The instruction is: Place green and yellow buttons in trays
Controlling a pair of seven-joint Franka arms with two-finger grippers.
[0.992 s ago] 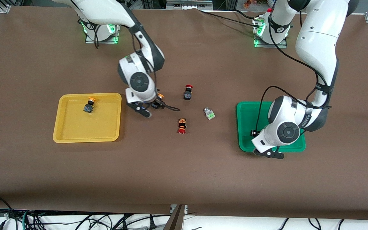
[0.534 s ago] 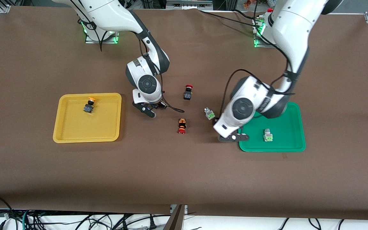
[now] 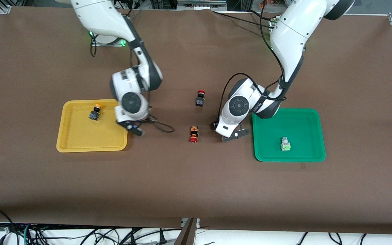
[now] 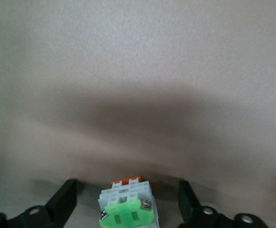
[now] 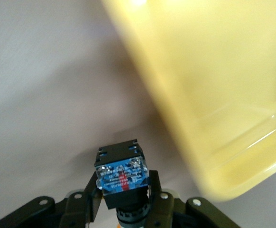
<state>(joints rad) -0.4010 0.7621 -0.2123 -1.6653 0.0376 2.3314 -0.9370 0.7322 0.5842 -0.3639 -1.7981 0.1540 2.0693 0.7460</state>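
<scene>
My right gripper (image 3: 135, 128) is shut on a black-bodied yellow button (image 5: 121, 175) and holds it just above the table beside the rim of the yellow tray (image 3: 80, 136); the right wrist view shows the gripper (image 5: 123, 199) and the tray (image 5: 214, 95). Another yellow button (image 3: 95, 112) lies in that tray. My left gripper (image 3: 231, 135) is low over the table beside the green tray (image 3: 301, 126). It is open (image 4: 127, 194), with a grey green-faced button (image 4: 128, 213) between its fingers, untouched. That button is hidden in the front view. A second green button (image 3: 285, 144) lies in the green tray.
Two red-capped black switches lie mid-table: one (image 3: 200, 98) farther from the front camera, one (image 3: 193, 133) nearer, close to my left gripper. A cable loop trails on the table beside my right gripper.
My right gripper has carried the yellow button from mid-table to the yellow tray's rim. My left gripper has left the green tray, a green button now lying there, and come down around the other.
</scene>
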